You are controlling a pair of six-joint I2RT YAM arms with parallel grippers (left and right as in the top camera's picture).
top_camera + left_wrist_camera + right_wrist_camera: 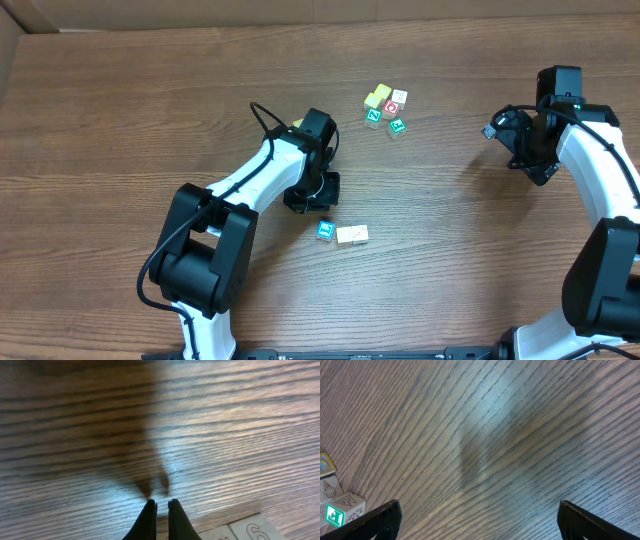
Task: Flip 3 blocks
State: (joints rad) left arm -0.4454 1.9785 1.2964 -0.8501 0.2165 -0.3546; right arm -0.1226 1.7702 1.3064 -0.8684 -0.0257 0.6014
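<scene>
Cream blocks point(250, 532) lie just beside the closed left gripper point(160, 506).

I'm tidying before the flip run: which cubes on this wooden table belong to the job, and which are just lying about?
Job: blue-framed toy letter cube; whitish cube beside it; pale cream cube.
Lying about: tight group of yellow, green, red and white cubes; lone bright yellow cube, partly hidden.

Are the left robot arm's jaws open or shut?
Shut. In the left wrist view its two black jaws stand nearly touching, with nothing held between them, over the brown wooden table.
</scene>
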